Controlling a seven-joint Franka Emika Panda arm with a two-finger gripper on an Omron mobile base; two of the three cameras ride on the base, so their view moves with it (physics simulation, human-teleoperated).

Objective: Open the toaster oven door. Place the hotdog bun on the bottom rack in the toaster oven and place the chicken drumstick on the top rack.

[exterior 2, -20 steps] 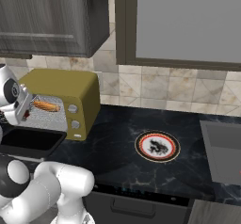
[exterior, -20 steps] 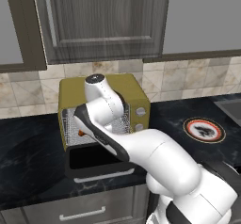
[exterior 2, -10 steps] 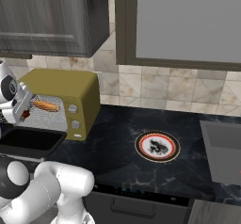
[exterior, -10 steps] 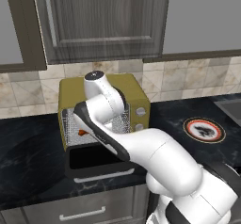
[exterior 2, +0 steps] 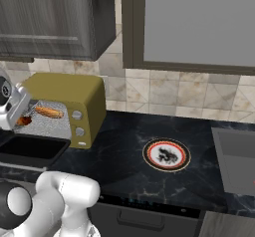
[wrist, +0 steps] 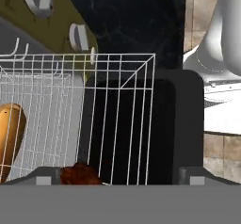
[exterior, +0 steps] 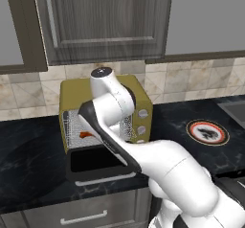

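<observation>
Your claw (wrist: 117,180) has just spread wide, releasing the stubby reddish-brown chicken drumstick (wrist: 80,175) onto the white wire rack (wrist: 117,100) just beneath it, so withdraw from the mustard-yellow toaster oven (exterior 2: 74,94).

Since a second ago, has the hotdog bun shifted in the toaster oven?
No. In the right base view the hotdog bun lies on the same rack, same spot relative to the toaster oven knobs.

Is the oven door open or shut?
Open. The door lies folded down flat on the counter in front of the oven, and the bun shows inside on the wire rack.
</observation>
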